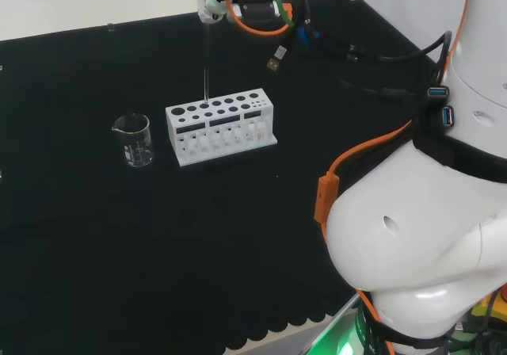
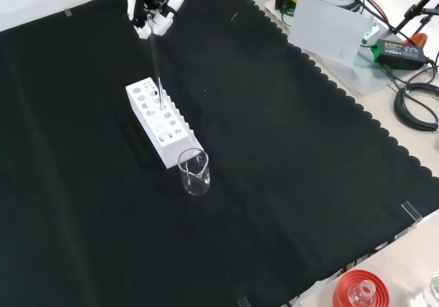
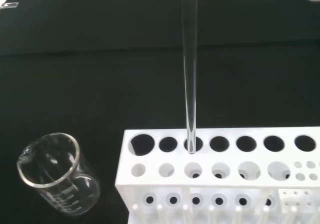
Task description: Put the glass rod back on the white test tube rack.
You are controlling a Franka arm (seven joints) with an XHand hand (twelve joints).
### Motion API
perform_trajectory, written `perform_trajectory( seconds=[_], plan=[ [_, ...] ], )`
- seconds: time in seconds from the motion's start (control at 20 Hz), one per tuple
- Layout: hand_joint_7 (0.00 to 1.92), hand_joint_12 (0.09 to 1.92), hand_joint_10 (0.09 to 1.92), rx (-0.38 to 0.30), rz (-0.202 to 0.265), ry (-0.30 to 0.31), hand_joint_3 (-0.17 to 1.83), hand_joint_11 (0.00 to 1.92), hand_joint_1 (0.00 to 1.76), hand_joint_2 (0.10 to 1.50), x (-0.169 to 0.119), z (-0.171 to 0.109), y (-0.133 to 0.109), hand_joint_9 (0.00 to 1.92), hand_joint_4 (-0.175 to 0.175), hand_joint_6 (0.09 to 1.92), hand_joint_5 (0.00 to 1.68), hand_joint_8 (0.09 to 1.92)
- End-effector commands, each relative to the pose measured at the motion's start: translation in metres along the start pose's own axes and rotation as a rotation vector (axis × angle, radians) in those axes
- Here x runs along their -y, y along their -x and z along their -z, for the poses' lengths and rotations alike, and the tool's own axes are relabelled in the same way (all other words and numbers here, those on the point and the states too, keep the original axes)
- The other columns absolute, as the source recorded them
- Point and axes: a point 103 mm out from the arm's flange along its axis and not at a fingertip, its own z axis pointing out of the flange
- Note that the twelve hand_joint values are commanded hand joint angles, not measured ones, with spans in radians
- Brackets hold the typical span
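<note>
A thin clear glass rod hangs upright from the hand, whose fingertips pinch its top end. The rod's lower tip sits at a hole in the back row of the white test tube rack, third hole from the beaker end. In the head view the rod runs down to the rack near mid cloth. From the front, the hand is high at the view's top, the rod reaching down to the rack.
An empty clear glass beaker stands on the black cloth just beside the rack's end, also seen as the beaker in the front view. Cables and a box lie beyond the cloth's scalloped edge. A red ribbed stand sits at the front corner.
</note>
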Motion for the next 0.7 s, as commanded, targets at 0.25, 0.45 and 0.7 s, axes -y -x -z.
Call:
perform_trajectory(
  seconds=[0.25, 0.45, 0.7],
  plan=[
    [1.27, 0.64, 0.38, 0.0, 0.003, 0.006, -0.06, 1.57, 1.31, 1.07, 0.0055, -0.0002, -0.0006, 1.77, -0.175, 0.66, 1.04, 0.79],
    [1.27, 0.64, 0.38, 0.001, 0.001, 0.003, -0.06, 1.57, 1.31, 1.07, 0.0061, -0.0001, -0.0013, 1.77, -0.175, 0.66, 1.04, 0.79],
    [1.27, 0.64, 0.38, 0.005, -0.003, -0.004, -0.06, 1.57, 1.31, 1.07, 0.0061, -0.0001, -0.0028, 1.77, -0.175, 0.66, 1.04, 0.79]
  ],
)
